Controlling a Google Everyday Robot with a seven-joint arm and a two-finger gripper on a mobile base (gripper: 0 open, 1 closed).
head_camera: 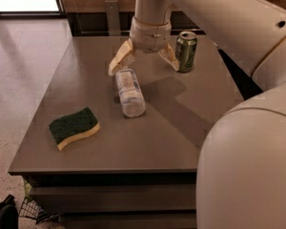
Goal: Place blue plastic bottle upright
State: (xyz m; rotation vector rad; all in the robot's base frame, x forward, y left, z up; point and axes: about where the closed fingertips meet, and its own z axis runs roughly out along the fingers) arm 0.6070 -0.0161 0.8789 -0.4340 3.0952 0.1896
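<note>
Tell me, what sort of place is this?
Probably an office break area: a grey table with a sponge, a can and a bottle, pale floor. The claw hangs open above the bottle's far end.

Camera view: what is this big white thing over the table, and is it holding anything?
The white shape is a robot arm, the right arm of the robot. At its end is the gripper, a two-fingered claw, open and poised at the far end of the blue plastic bottle. It holds nothing. The bottle lies on its side on the grey table; the job is to stand it up. A green can stands upright beside the gripper, and a green-and-yellow sponge lies nearer the camera. One camera looks down from above; where it is mounted is unknown.
</note>
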